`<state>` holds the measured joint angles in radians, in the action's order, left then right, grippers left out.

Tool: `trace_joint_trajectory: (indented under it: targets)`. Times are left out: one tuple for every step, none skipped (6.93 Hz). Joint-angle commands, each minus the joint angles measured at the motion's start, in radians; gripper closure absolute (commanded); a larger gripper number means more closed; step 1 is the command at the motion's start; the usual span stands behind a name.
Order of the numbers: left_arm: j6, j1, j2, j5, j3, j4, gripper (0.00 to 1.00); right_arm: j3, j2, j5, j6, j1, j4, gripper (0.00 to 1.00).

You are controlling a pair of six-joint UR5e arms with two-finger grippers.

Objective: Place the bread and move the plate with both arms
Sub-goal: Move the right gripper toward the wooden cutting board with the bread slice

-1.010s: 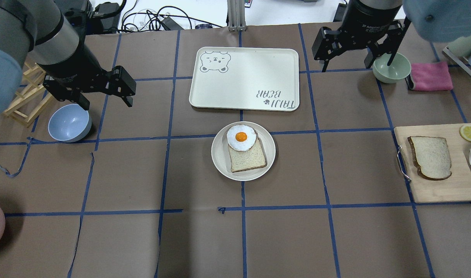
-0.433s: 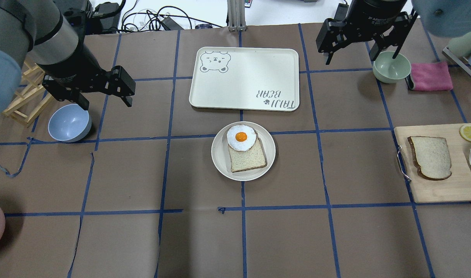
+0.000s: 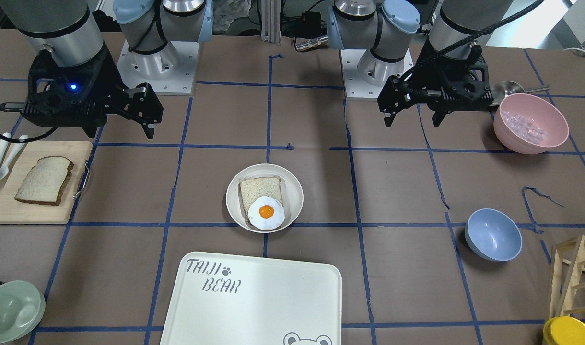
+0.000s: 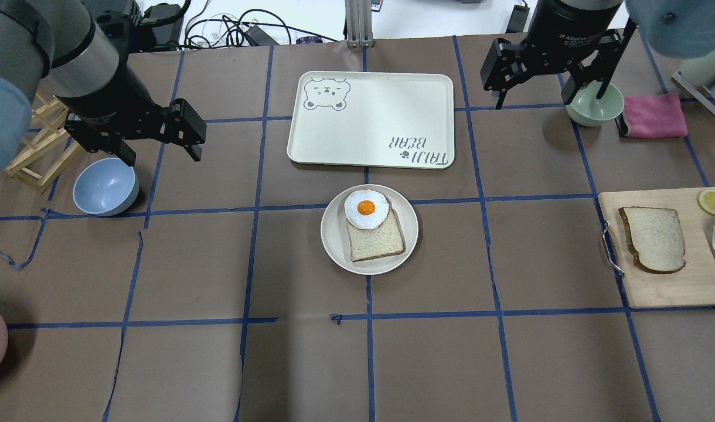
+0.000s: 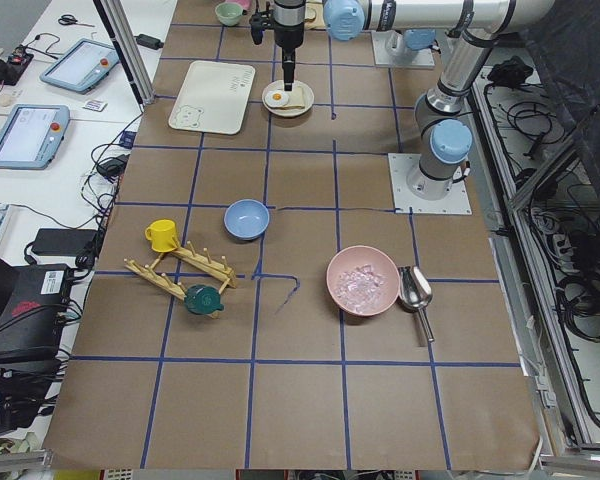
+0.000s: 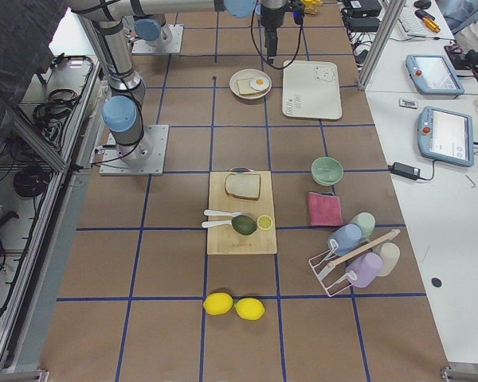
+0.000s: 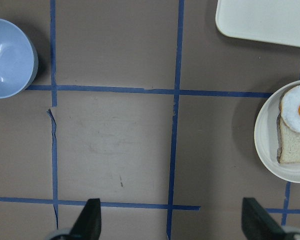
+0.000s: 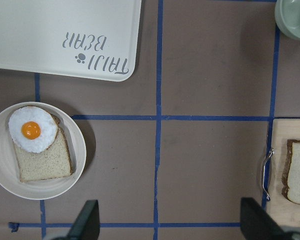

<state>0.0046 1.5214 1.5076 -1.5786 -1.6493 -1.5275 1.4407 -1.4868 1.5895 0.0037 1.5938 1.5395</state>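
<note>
The bread (image 4: 653, 239), dark-crusted with a rounded top, lies on a wooden cutting board (image 4: 674, 284) at the right; it also shows in the front view (image 3: 44, 180) and at the right wrist view's edge (image 8: 299, 172). The plate (image 4: 334, 249) sits mid-table holding a squarer slice topped with a fried egg (image 4: 366, 208). My left gripper (image 4: 161, 157) hovers open and empty at the far left, next to the blue bowl. My right gripper (image 4: 546, 101) hovers open and empty at the far right, beside the green bowl. Both are far from the bread and the plate.
The TAIJI BEAR tray (image 4: 369, 117) lies behind the plate. A blue bowl (image 4: 105, 187) and a wooden rack (image 4: 38, 152) are at the left. A green bowl (image 4: 603, 111), a pink cloth (image 4: 653, 116) and a lemon slice (image 4: 713, 202) are at the right.
My right gripper has shifted slightly to the right above the green bowl's side. The left arm, bread and plate have not moved.
</note>
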Motion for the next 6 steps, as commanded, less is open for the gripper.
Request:
trace_joint_trajectory:
  targets:
    - [0.000, -0.004, 0.000, 0.002, -0.001, 0.004, 0.00, 0.023, 0.000, 0.010, -0.057, -0.003, 0.005, 0.00]
    - [0.000, -0.004, 0.000, -0.001, -0.003, 0.003, 0.00, 0.032, 0.000, 0.010, -0.057, -0.011, 0.004, 0.00]
    - [0.000, -0.004, 0.000, -0.001, -0.003, 0.000, 0.00, 0.061, 0.002, 0.018, -0.059, -0.044, -0.001, 0.00]
    - [0.000, -0.004, 0.002, -0.001, -0.003, 0.006, 0.00, 0.123, 0.000, 0.073, -0.060, -0.101, 0.005, 0.00]
    - [0.000, -0.003, 0.000, -0.003, -0.003, 0.000, 0.00, 0.179, 0.000, 0.142, -0.063, -0.151, 0.022, 0.00]
    - [0.000, -0.004, 0.000, -0.003, -0.003, 0.000, 0.00, 0.223, 0.000, 0.262, -0.114, -0.203, 0.127, 0.00]
